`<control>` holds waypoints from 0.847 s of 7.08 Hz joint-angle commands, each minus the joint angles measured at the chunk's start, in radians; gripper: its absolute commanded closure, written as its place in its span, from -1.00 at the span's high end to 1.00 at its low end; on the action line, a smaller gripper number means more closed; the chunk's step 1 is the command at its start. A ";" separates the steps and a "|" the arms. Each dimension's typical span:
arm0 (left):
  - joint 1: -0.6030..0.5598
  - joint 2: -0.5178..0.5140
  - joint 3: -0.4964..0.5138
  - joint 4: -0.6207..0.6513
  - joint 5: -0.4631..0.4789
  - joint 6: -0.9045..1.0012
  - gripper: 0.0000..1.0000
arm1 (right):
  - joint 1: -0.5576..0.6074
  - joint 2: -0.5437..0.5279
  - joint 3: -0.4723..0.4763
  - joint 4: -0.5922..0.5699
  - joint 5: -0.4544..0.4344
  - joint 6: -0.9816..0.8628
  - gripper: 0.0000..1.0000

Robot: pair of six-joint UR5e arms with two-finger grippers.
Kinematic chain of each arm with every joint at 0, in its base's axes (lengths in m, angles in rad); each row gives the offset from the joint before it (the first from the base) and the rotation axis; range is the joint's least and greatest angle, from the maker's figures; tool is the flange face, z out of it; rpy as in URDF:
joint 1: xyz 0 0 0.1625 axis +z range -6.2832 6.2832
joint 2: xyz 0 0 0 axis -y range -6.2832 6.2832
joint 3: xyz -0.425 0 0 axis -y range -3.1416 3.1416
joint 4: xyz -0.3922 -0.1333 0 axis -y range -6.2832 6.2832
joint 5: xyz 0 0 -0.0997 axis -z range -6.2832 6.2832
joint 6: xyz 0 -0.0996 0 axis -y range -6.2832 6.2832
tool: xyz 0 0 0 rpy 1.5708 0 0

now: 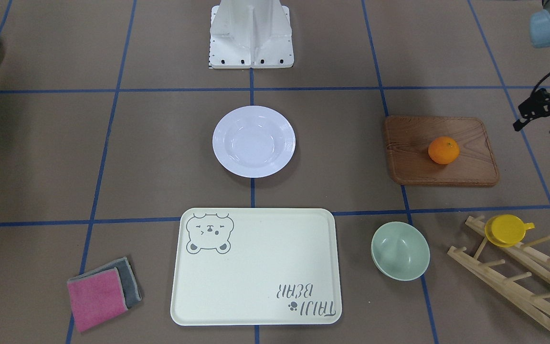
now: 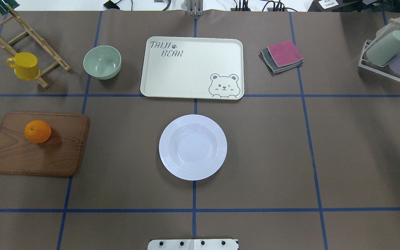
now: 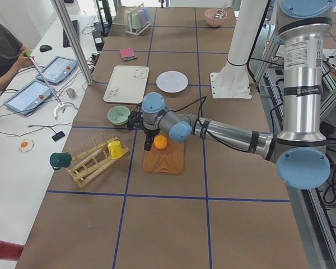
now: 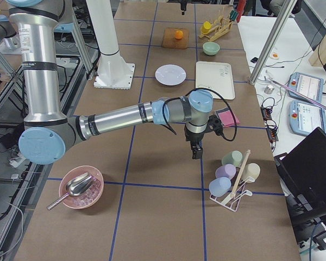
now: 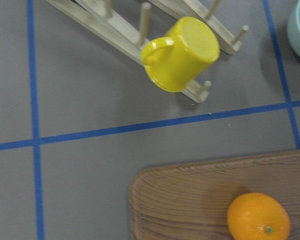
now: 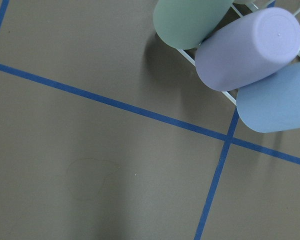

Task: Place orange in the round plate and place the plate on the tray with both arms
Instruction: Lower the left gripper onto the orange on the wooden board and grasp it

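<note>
The orange (image 2: 38, 131) sits loose on the wooden board (image 2: 57, 152) at my left end of the worktop (image 2: 273, 156), well apart from the plate (image 2: 193, 147). The plate lies empty at the centre, with the bare tray (image 2: 193, 66) just beyond it. The left tool (image 1: 540, 112) hangs near the board's outer side, off to one side of the orange and not over it. It has hold of nothing, and its fingers are wide open. The right tool (image 4: 195, 148) is far off at the other end, near the stand of pastel cups (image 4: 231, 179). It shows only in the side view, wide open too, and I see nothing in it. By my reading the job has not begun, and the first worry is the fruit itself. It is round and lies on a flat board, so a descent slightly off centre could nudge it into a roll toward the edge. The yellow cup (image 2: 24, 66) and its peg rack (image 5: 110, 37) stand near the left tool, so a wide swing could clip them. Later the glossy, sloped rim will likely give both tools a poor hold. An uneven lift could tilt the plate and send the orange out, or let the plate slip. The green bowl (image 2: 102, 62) beside the tray leaves little room on that side.
</note>
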 commanded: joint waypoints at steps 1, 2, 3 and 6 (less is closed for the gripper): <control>0.135 -0.016 0.004 0.000 0.105 -0.015 0.98 | -0.005 0.000 -0.002 0.000 0.000 0.000 1.00; 0.173 -0.028 0.025 -0.003 0.107 -0.017 0.98 | -0.009 0.000 -0.004 0.000 0.000 0.001 1.00; 0.197 -0.041 0.036 -0.002 0.109 -0.017 0.98 | -0.012 0.000 -0.005 0.000 0.000 0.001 1.00; 0.235 -0.081 0.101 -0.005 0.156 -0.014 0.98 | -0.020 0.000 -0.007 0.000 -0.002 0.000 1.00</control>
